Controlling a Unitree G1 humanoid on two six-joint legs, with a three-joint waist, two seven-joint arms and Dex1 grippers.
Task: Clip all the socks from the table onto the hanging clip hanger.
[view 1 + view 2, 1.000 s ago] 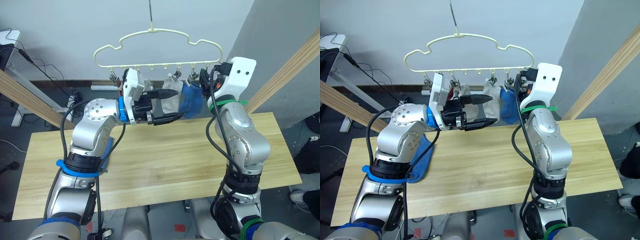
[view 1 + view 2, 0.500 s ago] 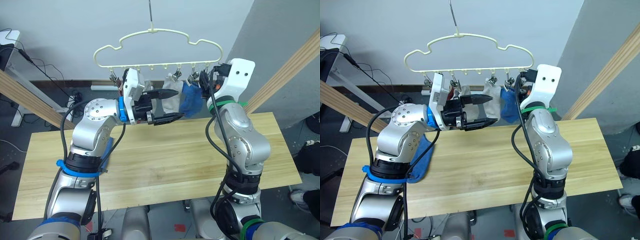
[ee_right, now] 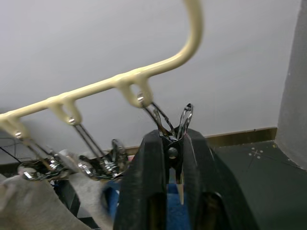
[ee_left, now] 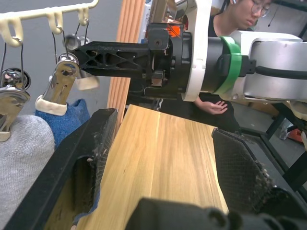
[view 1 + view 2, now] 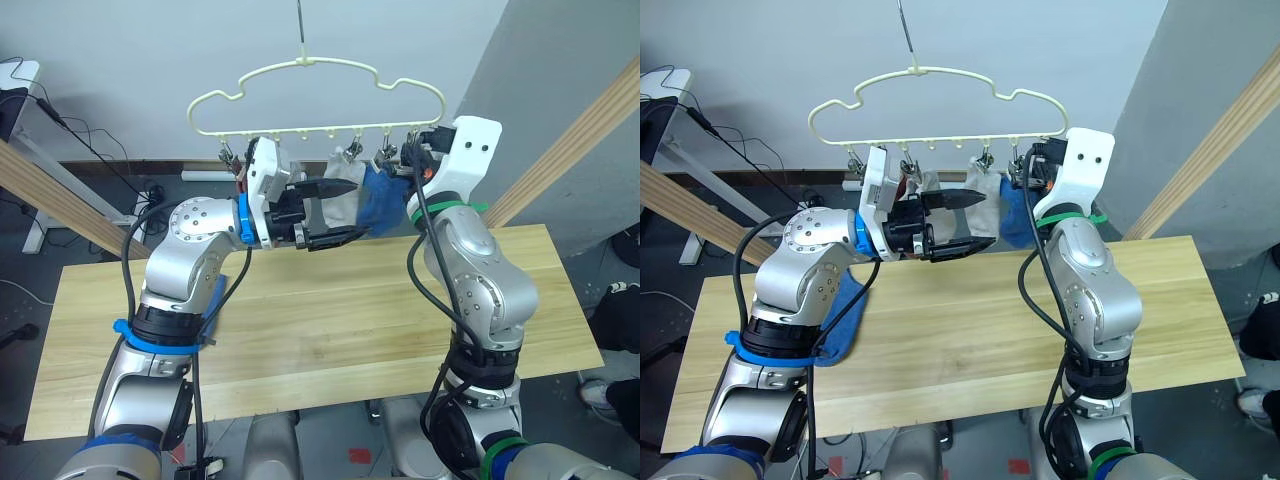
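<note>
The pale yellow clip hanger hangs above the far side of the table. A grey sock and a blue sock hang from its clips, and a rust red sock peeks out behind my left wrist. My left gripper is open just in front of the hanging socks, holding nothing. At the hanger's right end, my right gripper is shut on a metal clip. Another blue sock lies on the table under my left arm.
Thick wooden poles slant at the left and the right of the table. A person sits beyond the table's right end. Cables and a stand are on the floor at the back left.
My right wrist has shifted slightly left toward the hanger's end clip. The left arm and the hanging socks have not moved.
</note>
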